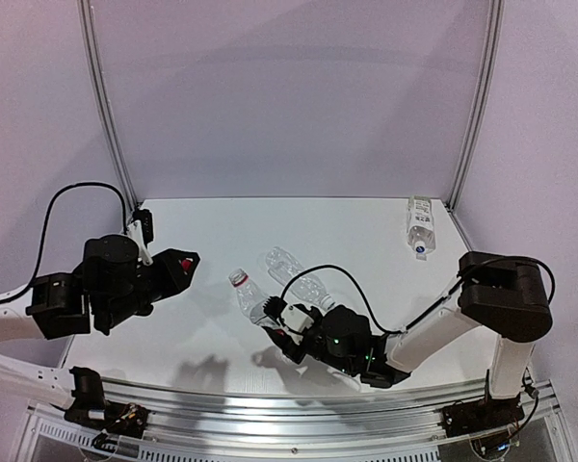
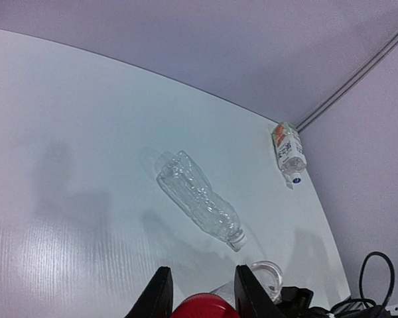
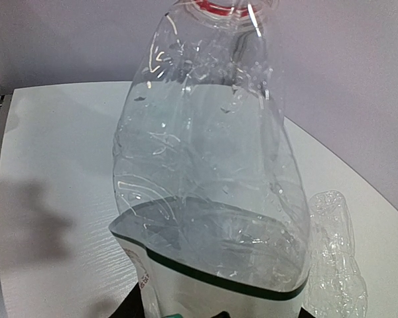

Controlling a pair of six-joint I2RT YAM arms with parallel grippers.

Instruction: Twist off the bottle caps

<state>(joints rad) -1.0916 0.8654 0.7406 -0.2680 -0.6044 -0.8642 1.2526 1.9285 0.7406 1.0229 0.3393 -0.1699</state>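
Left gripper (image 1: 180,263) is held over the left part of the desk (image 1: 366,231). Its jaws are pressed onto a red cap (image 2: 203,307), which is seen clamped between the two fingers (image 2: 160,295) and apart from every bottle.

Near the middle of the front edge, a large clear bottle (image 1: 250,300) is held tilted, with its red-ringed neck pointing far-left. Its lower body, wrapped in a white label with a dark green edge, is pinched by the right gripper (image 1: 275,322). Whether the bottle touches the desk cannot be told.

Just beside it to the right, a ribbed clear bottle (image 1: 299,276) lies on its side at mid-desk.

At the far right corner, a small labelled bottle (image 1: 419,226) lies on its side, its blue-topped cap (image 2: 296,179) pointing toward the front edge.
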